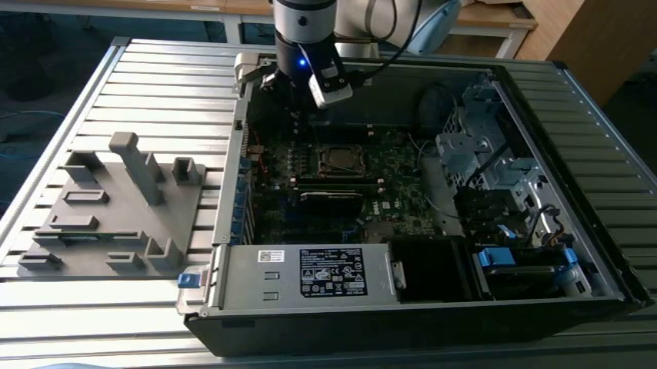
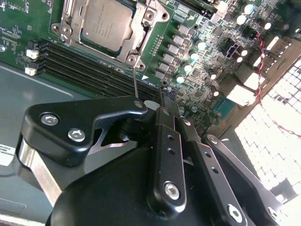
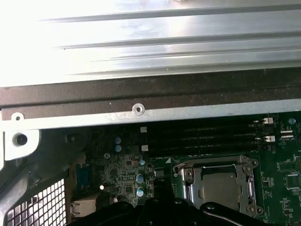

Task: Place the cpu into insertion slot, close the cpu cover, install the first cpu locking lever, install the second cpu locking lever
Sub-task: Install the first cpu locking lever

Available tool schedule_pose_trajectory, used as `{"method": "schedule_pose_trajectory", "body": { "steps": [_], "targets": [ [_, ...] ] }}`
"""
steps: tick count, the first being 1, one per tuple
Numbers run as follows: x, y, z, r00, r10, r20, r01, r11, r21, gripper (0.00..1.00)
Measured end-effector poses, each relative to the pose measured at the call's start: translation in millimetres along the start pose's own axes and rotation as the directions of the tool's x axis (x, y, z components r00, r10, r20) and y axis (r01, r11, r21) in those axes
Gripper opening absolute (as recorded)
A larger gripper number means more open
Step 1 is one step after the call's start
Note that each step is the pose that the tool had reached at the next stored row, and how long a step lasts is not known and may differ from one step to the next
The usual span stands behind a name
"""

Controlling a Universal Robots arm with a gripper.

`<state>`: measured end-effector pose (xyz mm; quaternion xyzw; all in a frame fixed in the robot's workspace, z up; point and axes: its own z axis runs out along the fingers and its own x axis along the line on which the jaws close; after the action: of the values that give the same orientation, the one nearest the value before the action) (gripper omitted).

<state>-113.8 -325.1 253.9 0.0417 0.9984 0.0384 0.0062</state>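
Chip (image 2: 106,23) seated in socket (image 2: 60,29), cover (image 2: 140,29) down over it, just ahead of claw (image 2: 162,95). Thin lever (image 2: 135,82) stands upright beside claw tip, likely unlatched, hence claw low. Claw gap: none, shut.

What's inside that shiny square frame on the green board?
A flat silver-grey chip fills the window of the metal frame. Whatever lies under the chip is covered by it and cannot be seen.
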Motion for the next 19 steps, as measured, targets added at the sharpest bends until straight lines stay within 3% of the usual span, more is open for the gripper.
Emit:
{"method": "schedule_pose_trajectory", "body": {
  "steps": [19],
  "targets": [
    [0.9, 5.8, 0.6, 1.0000, 0.000, -0.0002, 0.000, 1.0000, -0.0028, 0.10]
  ]
}}
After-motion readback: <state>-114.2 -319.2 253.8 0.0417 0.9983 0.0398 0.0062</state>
